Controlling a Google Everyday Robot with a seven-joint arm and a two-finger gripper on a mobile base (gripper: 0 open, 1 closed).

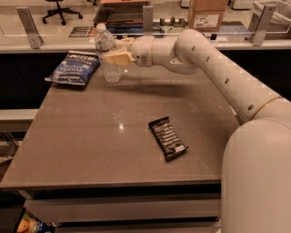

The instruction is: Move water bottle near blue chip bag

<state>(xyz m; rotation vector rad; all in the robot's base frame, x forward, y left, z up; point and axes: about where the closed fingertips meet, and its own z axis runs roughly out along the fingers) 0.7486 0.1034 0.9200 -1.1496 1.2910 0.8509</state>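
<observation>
The water bottle (108, 68) is clear ribbed plastic with a white cap and stands upright at the table's far left. My gripper (116, 55) reaches in from the right and is shut on the bottle's middle, covering its label. The bottle's base rests on or just above the tabletop; I cannot tell which. The blue chip bag (75, 68) lies flat just left of the bottle, at the table's far-left corner, with a small gap between them.
A black snack bar wrapper (168, 138) lies on the brown table (91, 150) right of centre. My white arm (213, 68) spans the far right side. A glass-railed counter with a cardboard box (207, 13) runs behind the table.
</observation>
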